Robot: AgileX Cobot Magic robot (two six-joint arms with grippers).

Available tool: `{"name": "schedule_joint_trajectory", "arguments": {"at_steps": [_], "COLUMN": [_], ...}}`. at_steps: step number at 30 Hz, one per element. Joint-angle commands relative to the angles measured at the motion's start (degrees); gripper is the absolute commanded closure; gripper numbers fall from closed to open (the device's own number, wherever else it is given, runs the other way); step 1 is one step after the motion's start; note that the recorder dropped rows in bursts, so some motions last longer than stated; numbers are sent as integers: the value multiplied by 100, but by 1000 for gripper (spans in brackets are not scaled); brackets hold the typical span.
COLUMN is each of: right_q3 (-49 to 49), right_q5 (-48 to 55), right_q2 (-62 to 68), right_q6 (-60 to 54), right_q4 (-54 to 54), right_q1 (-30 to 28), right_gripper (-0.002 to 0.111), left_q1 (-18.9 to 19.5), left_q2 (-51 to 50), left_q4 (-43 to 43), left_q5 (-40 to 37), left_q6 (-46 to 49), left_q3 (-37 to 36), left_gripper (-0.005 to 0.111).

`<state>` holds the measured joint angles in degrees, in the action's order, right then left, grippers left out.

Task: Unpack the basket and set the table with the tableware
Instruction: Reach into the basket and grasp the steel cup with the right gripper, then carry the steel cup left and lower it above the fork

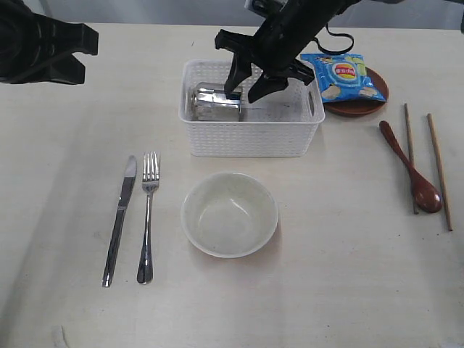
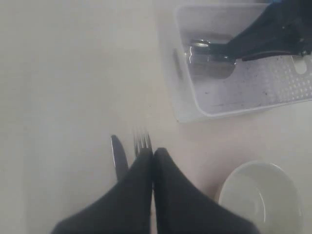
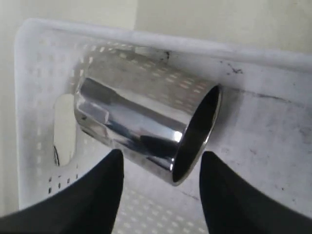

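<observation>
Setting the desk: the last piece inside the basket.

The desk [image 1: 348, 290] carries everything in view. The basket [image 1: 250, 138] stands at its far middle. The right tool [image 1: 243, 94] reaches down into the basket's left half. The left tool [image 1: 43, 47] hangs well apart over the far left corner, its fingers [image 2: 146, 170] pressed together on nothing.

The bowl [image 1: 229, 214] sits upright just in front of the basket. A chip bag [image 1: 341, 76] lies on the plate [image 1: 359, 109] beside the basket's right end. The knife [image 1: 119, 217] and fork [image 1: 147, 217] lie side by side to the left of the bowl. The chopsticks [image 1: 438, 170] and spoon [image 1: 409, 170] lie at the right edge.

The cup [image 1: 216, 103] rests on its side on the basket floor. Its long axis runs roughly along the basket's length. Its base is towards the left end wall and its mouth faces the middle.

In the right wrist view the right tool's jaws stand wide apart and straddle the cup's rim, roughly along its long axis. Whether the pads touch the steel cannot be told.

The right arm is much the nearer. The coming move probably turns on closing squarely across the round, slippery body.
</observation>
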<state>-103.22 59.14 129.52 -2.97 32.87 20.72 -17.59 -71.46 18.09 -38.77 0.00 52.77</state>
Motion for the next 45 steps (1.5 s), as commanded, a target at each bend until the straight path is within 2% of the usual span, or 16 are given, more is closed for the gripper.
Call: {"name": "schedule_joint_trajectory", "arguments": {"at_steps": [1, 9, 10, 12, 13, 14, 18, 21, 26, 30, 34, 38, 41, 45], "right_q3": [-44, -44, -44, -54, -54, -54, -58, -68, -215, -864, -1449, -1870, -2027, -2068], "right_q5": [-244, -351, -366, -384, -374, -347, 6, 5, 33, 247, 406, 652, 706, 715], "right_q2": [99, 350, 350, 326, 278, 251, -213, -717, -1414, -1458, -1250, -901, -633, -342], "right_q6": [-148, -521, -561, -783, -892, -926, -1074, -966, -899, -605, -316, -275, -261, -457], "right_q4": [421, 905, 948, 1092, 1074, 1051, 954, 382, -494, -1539, -2321, -2345, -2334, -2395], "right_q1": [8, 8, 8, 23, 23, 23, 9, 75, 515, 1133, 1671, 1822, 1916, 2128], "right_gripper": [62, 62, 65, 87, 105, 108, 109, 109, 109, 109, 109, 109, 109, 109], "left_q1": [-29, -29, -29, -29, -29, -29, -29, -29, -29, -29, -29, -29, -29, 31], "left_q2": [8, 8, 8, 8, 8, 8, 8, 8, 8, 8, 8, 8, 8, 8], "left_q4": [-42, -42, -42, -42, -42, -42, -42, -42, -239, -553, -1426, -3131, -4085, -4793], "left_q5": [66, 78, 78, 78, 78, 78, 78, 67, 103, 172, 237, 55, -243, -480], "left_q6": [0, 0, 0, 0, 0, 0, 0, 0, 0, -136, -772, -2189, -3079, -3643], "left_q3": [-42, -42, -42, -42, -42, -42, -42, -42, -42, -42, -42, -42, -42, -42], "left_gripper": [107, 107, 107, 107, 107, 107, 107, 107, 107, 107, 107, 107, 107, 107]}}
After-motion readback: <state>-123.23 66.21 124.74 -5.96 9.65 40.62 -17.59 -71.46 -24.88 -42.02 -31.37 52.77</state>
